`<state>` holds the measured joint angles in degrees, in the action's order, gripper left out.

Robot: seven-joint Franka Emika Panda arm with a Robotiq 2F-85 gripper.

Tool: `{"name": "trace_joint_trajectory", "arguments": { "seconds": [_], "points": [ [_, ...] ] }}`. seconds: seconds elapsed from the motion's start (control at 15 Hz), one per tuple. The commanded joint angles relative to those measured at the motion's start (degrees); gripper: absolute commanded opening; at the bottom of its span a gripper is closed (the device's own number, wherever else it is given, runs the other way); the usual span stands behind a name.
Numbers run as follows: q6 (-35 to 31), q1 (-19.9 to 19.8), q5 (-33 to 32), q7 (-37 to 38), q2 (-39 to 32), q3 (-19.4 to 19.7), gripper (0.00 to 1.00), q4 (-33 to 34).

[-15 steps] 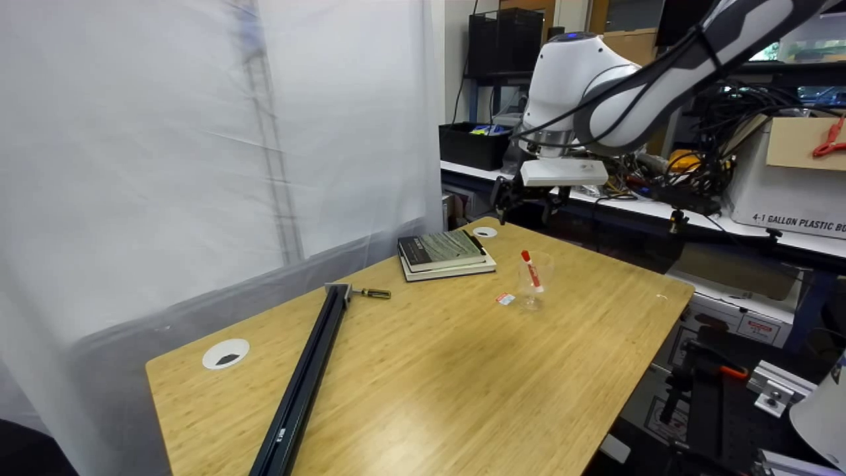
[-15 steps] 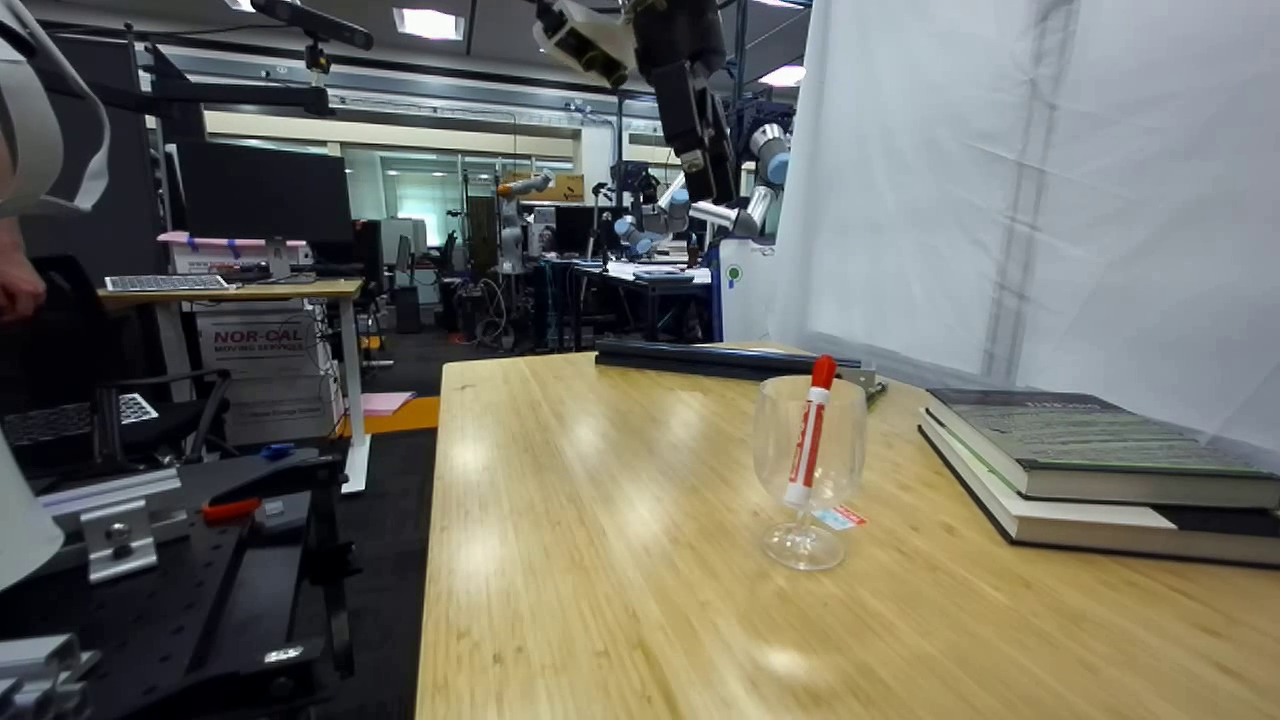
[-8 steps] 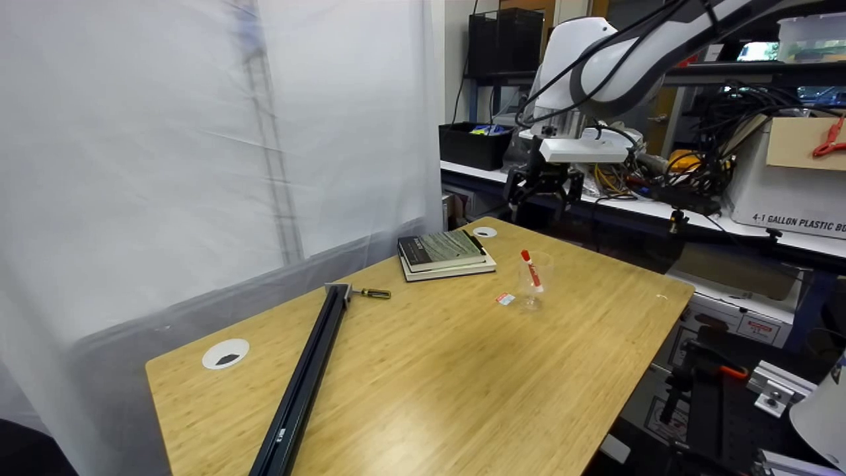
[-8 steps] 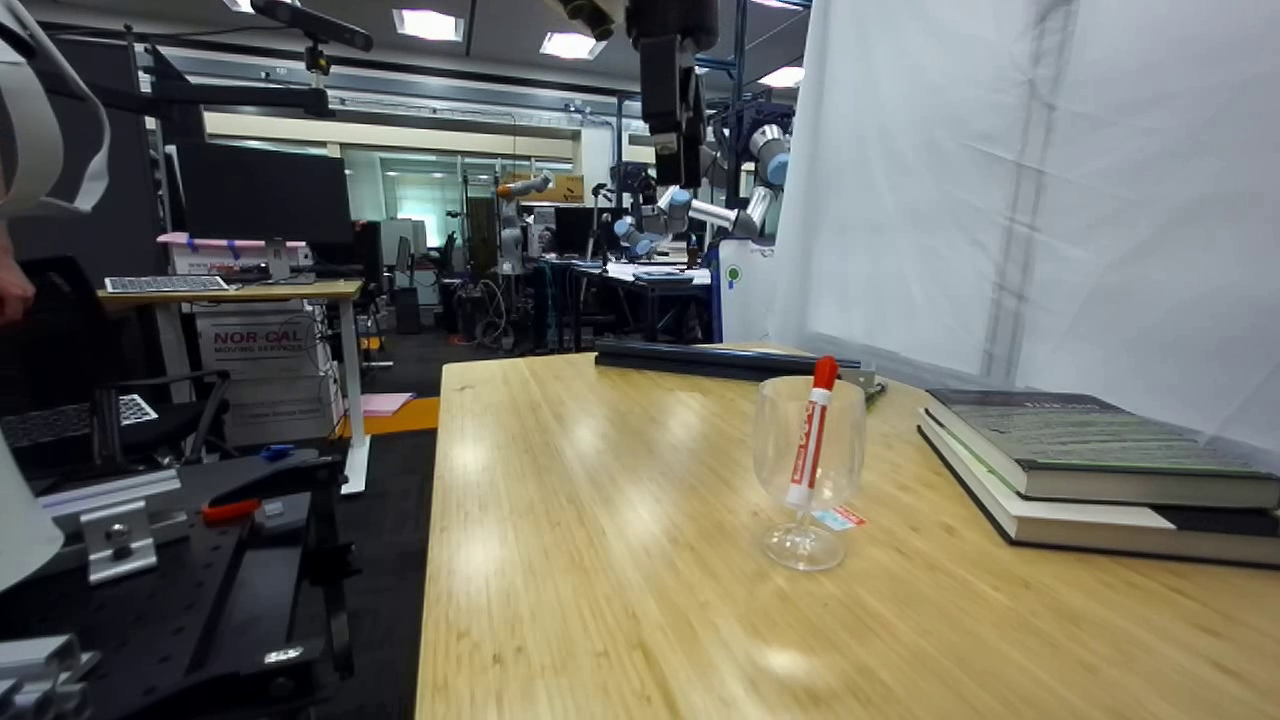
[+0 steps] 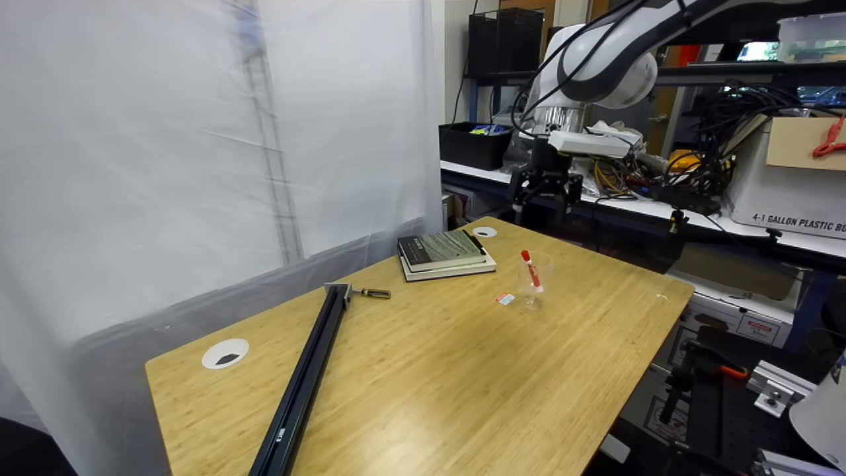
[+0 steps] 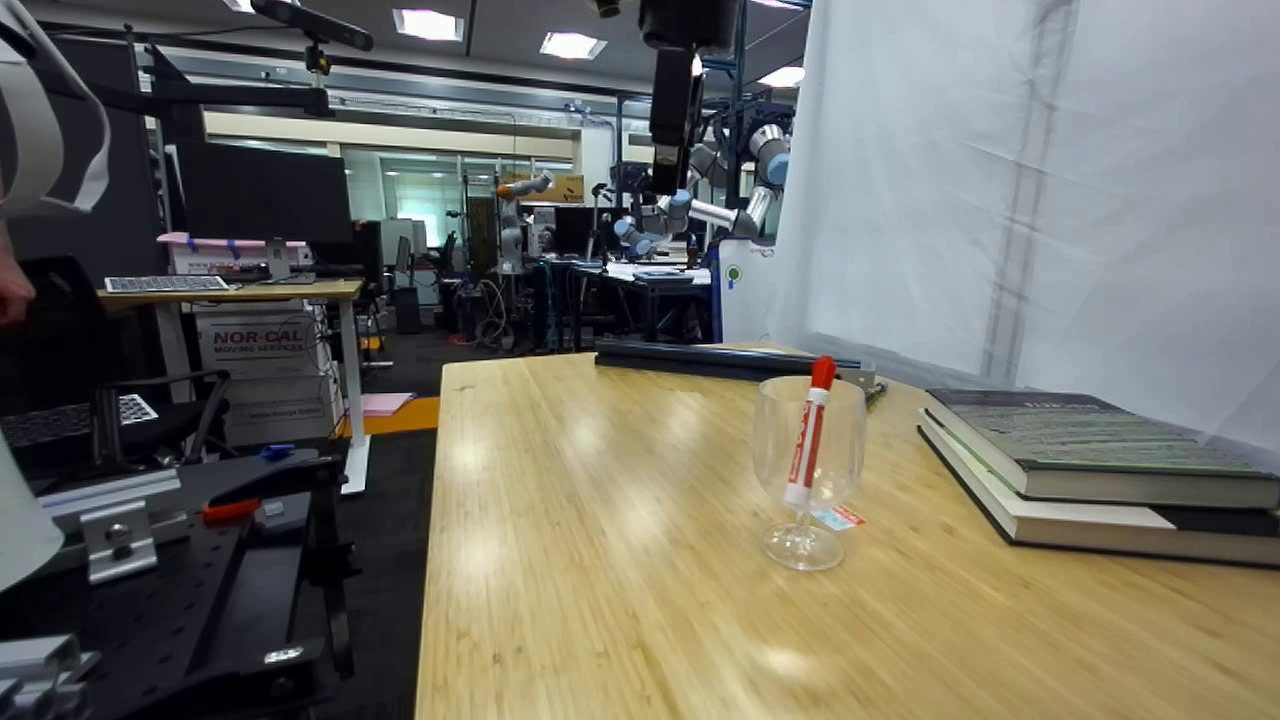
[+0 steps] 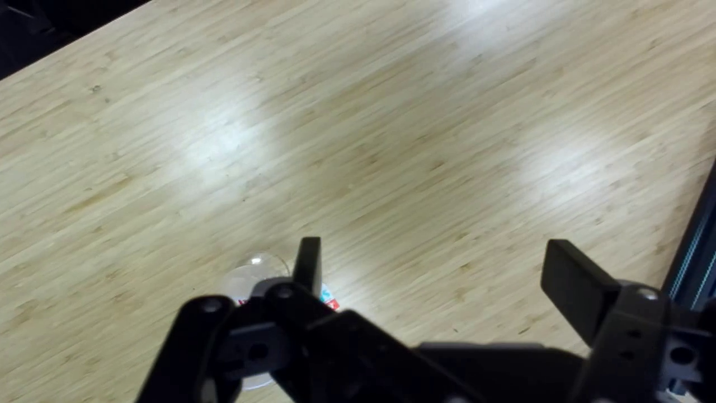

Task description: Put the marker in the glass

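Red-capped marker (image 6: 808, 445) leans inside the stemmed glass (image 6: 838, 470), hand (image 7: 435, 257) spread wide above the desk (image 6: 600, 560)

The clear glass stands upright on the pale wooden desk. The marker is in its bowl, tilted, with its white end low down and its red cap reaching above the rim, as both exterior views show. In the wrist view the hand covers much of the glass, and only a trace of red shows there.

The hand is wide apart: its two dark fingers (image 7: 582, 285) stand well separated, with bare wood seen between them, and it has hold of nothing. It hangs from the white arm (image 5: 591, 54), well above the desk and well apart from the glass.

Just beside the foot of the glass, a small red, white and blue label (image 5: 505, 299) lies flat. Near it are two stacked hardcover books (image 6: 1090, 440), close to the whitish translucent curtain (image 5: 165, 132). Farther along the desk lies a long black slotted rail (image 5: 306, 383), and by its end a screwdriver (image 5: 377, 293) with a yellow and black handle; whether those two touch, I cannot tell. Two round white cable grommets (image 5: 217, 354) are set in the desk, one of them just behind the books in an exterior view.
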<state>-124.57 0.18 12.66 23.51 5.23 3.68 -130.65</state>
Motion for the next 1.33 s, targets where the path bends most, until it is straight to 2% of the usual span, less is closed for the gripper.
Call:
{"name": "trace_joint_trajectory", "arguments": {
  "seconds": [0.0,0.47,1.13,1.27],
  "points": [
    [5.0,-1.3,2.3,-4.3,-1.8,0.0,1.0,3.3],
    [7.0,-1.5,1.5,-6.0,-3.1,-0.1,1.0,5.2],
    [7.6,-1.4,-0.5,-22.4,-3.1,-0.2,1.0,5.1],
    [5.8,-1.3,0.2,-20.1,-2.8,-0.4,1.0,3.9]
  ]
}}
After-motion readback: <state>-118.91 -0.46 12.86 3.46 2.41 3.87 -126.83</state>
